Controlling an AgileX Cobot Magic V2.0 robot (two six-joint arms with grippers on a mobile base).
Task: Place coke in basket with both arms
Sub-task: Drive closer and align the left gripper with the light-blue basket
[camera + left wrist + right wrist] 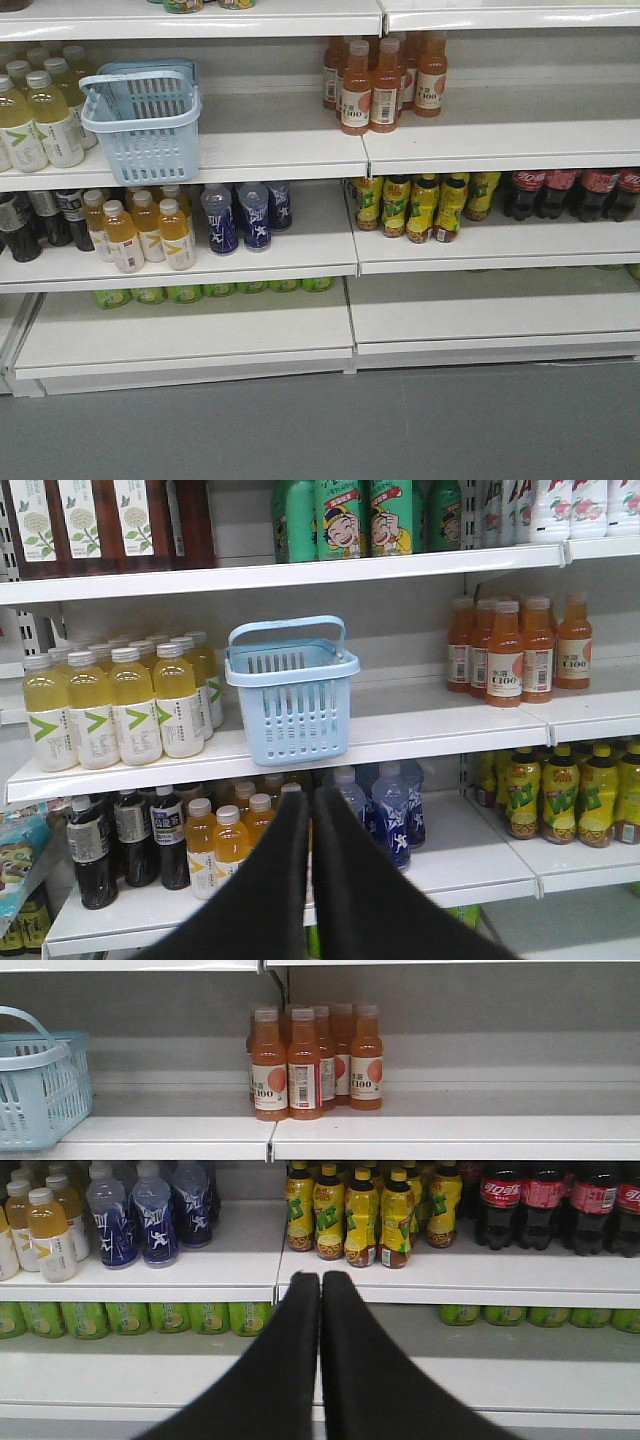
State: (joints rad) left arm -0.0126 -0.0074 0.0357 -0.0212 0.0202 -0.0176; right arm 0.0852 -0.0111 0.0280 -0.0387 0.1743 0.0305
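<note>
Currently no coke can visible; left gripper (311, 798) and right gripper (320, 1280) closed, empty; basket (295, 715) upright at left's 12 o'clock, right's 10.

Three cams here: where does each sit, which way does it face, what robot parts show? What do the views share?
Front camera: off the arms, looking slightly down at the shelves and floor; no robot parts show.
Left wrist: behind the shut left gripper, facing the basket.
Right wrist: behind the shut right gripper, facing shelves further right, cola bottles included.
Shared: all three show the basket and orange bottles.
</note>
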